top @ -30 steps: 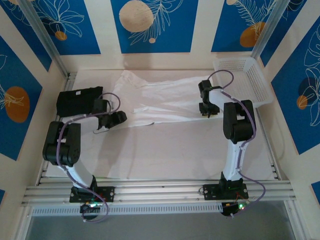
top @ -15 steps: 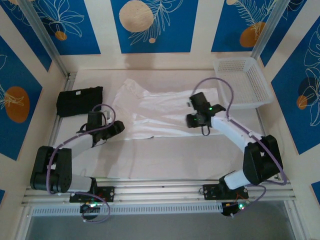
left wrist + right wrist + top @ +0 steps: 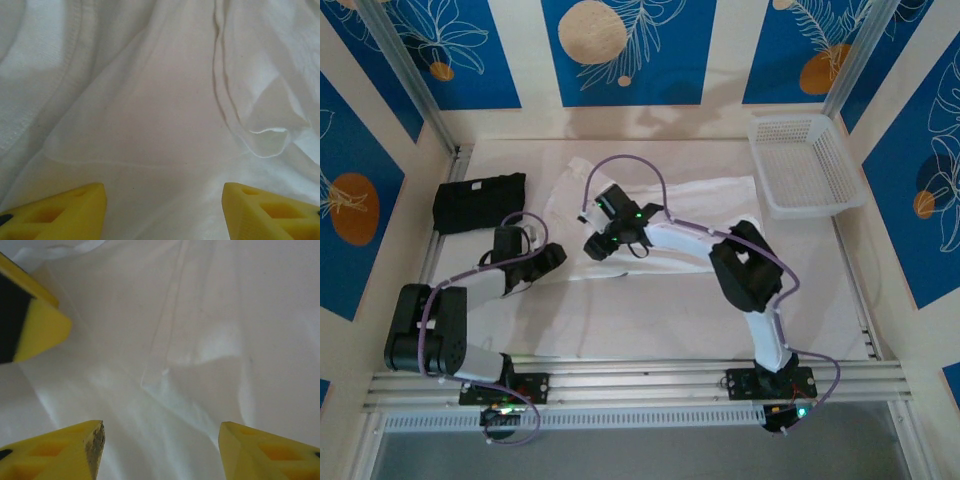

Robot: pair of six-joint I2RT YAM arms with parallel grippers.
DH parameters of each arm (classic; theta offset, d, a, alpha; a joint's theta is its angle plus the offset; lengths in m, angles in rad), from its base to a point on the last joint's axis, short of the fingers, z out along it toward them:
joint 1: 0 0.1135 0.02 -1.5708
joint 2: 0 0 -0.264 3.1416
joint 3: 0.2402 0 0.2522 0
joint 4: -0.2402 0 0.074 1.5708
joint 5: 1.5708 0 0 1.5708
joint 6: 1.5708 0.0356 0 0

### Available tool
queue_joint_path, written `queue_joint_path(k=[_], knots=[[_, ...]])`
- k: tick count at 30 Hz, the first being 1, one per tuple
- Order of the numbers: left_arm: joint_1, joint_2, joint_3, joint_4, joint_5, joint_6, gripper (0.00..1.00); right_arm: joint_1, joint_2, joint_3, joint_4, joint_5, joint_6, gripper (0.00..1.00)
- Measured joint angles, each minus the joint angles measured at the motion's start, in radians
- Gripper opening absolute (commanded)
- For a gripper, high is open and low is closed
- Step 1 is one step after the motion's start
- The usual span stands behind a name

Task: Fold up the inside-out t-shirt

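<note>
On table: one t-shirt, one black garment, one basket; left pincer, right pincer wide.

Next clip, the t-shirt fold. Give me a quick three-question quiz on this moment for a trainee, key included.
1. True or false: the black garment lies on the table, outside the basket.
2. Which arm stretches across the white t-shirt so that its claw sits close to the other arm's? A: left. B: right. C: neither.
3. Short answer: going by the wrist views, how do the left claw and the right claw stand, open or shut?

Key: 1 true; 2 B; 3 both open, fingertips apart with cloth beyond them.
</note>
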Motion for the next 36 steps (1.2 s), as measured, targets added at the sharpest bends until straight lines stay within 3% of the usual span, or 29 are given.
queue_joint_path(k=[5, 10, 12, 17, 22, 25, 29, 36], knots=[[0.006, 0.000, -0.008, 0.013, 0.009, 0.001, 0.63, -0.002, 0.121, 0.119, -0.047, 0.005, -0.031, 0.41], [0.011, 0.000, -0.011, 0.018, 0.019, 0.009, 0.63, -0.016, 0.167, 0.169, -0.077, 0.002, -0.021, 0.06], [0.013, 0.000, -0.012, 0.019, 0.021, 0.012, 0.63, -0.028, 0.166, 0.173, -0.080, 0.002, 0.002, 0.00], [0.014, 0.000, -0.015, 0.025, 0.023, 0.019, 0.63, -0.108, 0.156, 0.175, -0.076, -0.006, 0.175, 0.02], [0.015, 0.000, -0.019, 0.034, 0.023, 0.027, 0.63, -0.291, 0.150, 0.180, -0.066, -0.093, 0.417, 0.30], [0.016, 0.000, -0.019, 0.034, 0.023, 0.027, 0.64, -0.378, 0.150, 0.188, -0.078, -0.114, 0.483, 0.40], [0.016, 0.000, -0.018, 0.033, 0.023, 0.027, 0.65, -0.394, 0.127, 0.152, -0.076, -0.137, 0.500, 0.45], [0.015, -0.027, -0.006, 0.009, -0.005, 0.027, 0.65, -0.390, -0.169, -0.166, -0.081, -0.147, 0.470, 0.45]])
